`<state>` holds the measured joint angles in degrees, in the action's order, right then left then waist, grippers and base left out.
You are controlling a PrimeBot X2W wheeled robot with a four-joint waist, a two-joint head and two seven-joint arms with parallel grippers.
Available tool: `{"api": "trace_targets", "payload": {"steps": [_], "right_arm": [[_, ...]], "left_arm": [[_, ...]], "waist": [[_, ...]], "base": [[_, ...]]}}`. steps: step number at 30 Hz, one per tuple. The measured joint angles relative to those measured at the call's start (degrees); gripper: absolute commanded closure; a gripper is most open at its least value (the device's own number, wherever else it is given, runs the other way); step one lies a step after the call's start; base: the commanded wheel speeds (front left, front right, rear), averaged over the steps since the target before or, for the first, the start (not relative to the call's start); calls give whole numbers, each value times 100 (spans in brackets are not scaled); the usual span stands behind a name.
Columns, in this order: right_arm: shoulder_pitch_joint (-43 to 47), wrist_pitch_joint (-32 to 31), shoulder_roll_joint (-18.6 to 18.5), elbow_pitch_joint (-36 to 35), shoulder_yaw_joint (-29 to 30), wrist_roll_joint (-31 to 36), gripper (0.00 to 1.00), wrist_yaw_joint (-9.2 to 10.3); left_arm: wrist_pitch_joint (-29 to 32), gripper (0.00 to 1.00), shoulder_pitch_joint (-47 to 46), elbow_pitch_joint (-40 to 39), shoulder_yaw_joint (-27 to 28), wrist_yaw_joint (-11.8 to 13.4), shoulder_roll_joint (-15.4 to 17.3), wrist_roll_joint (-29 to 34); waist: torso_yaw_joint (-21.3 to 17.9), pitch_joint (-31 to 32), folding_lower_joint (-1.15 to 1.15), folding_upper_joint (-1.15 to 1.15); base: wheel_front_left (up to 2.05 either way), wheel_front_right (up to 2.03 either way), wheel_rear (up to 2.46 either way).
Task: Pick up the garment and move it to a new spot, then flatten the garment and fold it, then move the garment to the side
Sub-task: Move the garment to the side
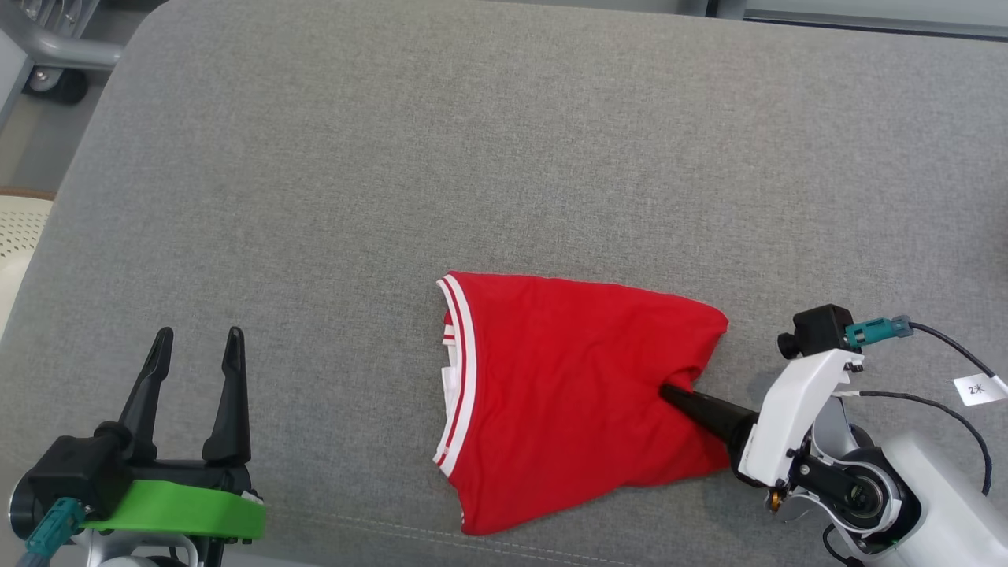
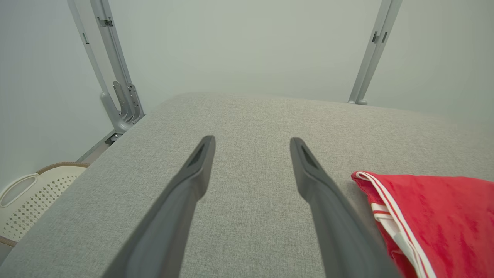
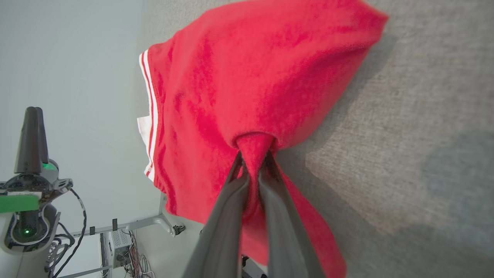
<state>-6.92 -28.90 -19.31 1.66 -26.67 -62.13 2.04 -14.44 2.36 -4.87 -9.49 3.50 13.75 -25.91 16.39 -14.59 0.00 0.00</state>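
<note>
At the far left, a pale plastic basket (image 2: pixel 34 193) with a perforated wall sits below the corner of the grey padded surface (image 1: pixel 394 157). The surface's woven cover looks coarse and matte, and its corners are rounded. Over its near left part is the left gripper (image 1: pixel 199 335), its two long, tapering dark fingers spread apart with nothing between them. A bright green band (image 1: pixel 177 508) wraps its base.

To the right, near the middle of the surface, lies the garment (image 1: pixel 567 394). It is a soft red knit piece folded into a rough four-sided shape. Its left edge is trimmed with a white ribbed band carrying red stripes, and a bit of white lining shows beneath.

The garment's right side gathers into a puckered point. There the right gripper (image 1: pixel 669 391) has its slim fingers pinched tight on a fold of the red cloth. Behind those fingers, a white moulded wrist housing (image 1: pixel 795 409) carries a black camera block, a teal plug and thin black cables.
</note>
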Motion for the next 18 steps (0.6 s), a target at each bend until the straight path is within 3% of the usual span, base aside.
{"api": "trace_targets", "payload": {"steps": [8, 14, 18], "right_arm": [[-60, -156, -254, -76, 227, -73, 100, -52], [-397, -458, -842, -159, 508, -71, 100, -35], [-617, -779, -1384, -203, 757, -71, 100, 82]], "left_arm": [[0, 0, 51, 12, 87, 1, -25, 0], [0, 0, 129, -7, 168, 2, -32, 0], [0, 0, 142, -40, 180, 2, -38, 0]], "waist": [[-5, 195, 0, 0], [-99, 213, 0, 0], [-184, 239, 0, 0]], "base": [[0, 0, 0], [0, 0, 0], [0, 0, 0]]}}
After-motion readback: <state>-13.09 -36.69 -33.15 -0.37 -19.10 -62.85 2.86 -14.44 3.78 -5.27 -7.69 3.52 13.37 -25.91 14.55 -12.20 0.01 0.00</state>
